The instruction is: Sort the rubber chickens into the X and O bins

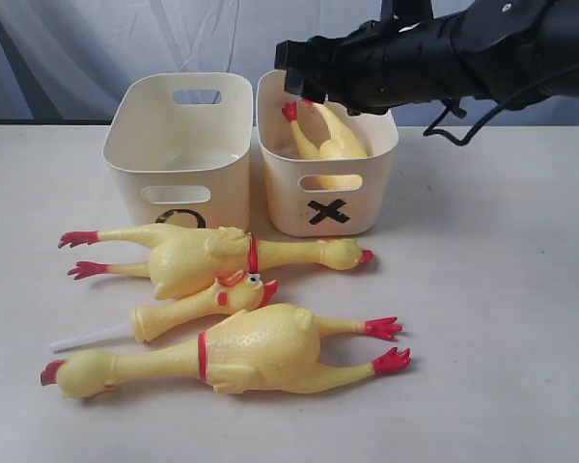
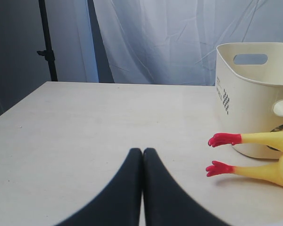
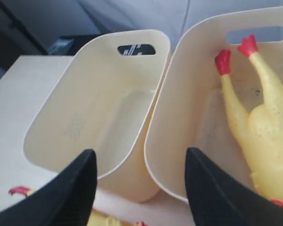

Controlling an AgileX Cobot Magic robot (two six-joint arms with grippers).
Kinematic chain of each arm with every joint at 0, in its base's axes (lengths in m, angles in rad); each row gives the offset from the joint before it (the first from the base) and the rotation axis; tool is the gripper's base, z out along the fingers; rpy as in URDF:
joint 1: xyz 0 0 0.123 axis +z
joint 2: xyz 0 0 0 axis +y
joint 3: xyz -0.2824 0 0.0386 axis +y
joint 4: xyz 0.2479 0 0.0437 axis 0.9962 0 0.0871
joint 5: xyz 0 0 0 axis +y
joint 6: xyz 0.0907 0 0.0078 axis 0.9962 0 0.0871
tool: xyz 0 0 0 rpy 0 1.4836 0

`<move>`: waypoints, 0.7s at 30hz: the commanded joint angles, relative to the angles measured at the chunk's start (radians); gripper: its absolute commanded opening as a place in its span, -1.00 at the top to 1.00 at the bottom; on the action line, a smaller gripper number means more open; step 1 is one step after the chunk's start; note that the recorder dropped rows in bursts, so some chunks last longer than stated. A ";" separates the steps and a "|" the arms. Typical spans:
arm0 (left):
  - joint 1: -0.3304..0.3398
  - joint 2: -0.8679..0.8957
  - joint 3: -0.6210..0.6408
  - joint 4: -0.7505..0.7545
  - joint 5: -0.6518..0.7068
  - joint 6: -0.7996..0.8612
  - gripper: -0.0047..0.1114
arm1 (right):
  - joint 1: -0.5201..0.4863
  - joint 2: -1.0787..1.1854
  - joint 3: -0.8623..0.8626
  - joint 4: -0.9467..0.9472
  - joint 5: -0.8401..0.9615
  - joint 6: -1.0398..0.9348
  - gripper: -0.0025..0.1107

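right gripper part open, empty, above x bin; left gripper closed, empty; better grasp large chicken mid-body.

Place: a robot test lab, set up like a studio.
Backdrop: a pale draped curtain behind the worktop's far edge.
Worktop: plain and pale.
Stand: a black clamped pole beyond a far corner.
Machine: a black robot arm overhead.

Four rubber chickens and two cream bins
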 commanded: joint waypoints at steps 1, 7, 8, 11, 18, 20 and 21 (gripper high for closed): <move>0.005 -0.004 0.005 0.001 0.000 -0.002 0.92 | -0.002 -0.060 -0.006 -0.078 0.177 -0.116 0.02; 0.005 -0.004 0.005 0.001 0.002 -0.002 0.92 | -0.002 -0.097 -0.006 -0.073 0.509 -0.293 0.02; 0.005 -0.004 0.005 0.001 0.002 -0.002 0.92 | -0.002 -0.095 -0.006 -0.075 0.553 -0.293 0.02; 0.005 -0.004 0.005 0.001 0.002 -0.002 0.92 | -0.002 -0.095 -0.006 -0.075 0.571 -0.291 0.02; 0.005 -0.004 0.005 0.001 0.002 -0.002 0.92 | -0.002 -0.079 -0.004 -0.258 0.744 -0.289 0.02; 0.005 -0.004 0.005 0.001 0.002 -0.002 0.92 | -0.002 -0.079 -0.004 -0.263 0.753 -0.270 0.02; 0.005 -0.004 0.005 0.001 0.002 -0.002 0.92 | -0.002 -0.079 -0.004 -0.261 0.761 -0.262 0.02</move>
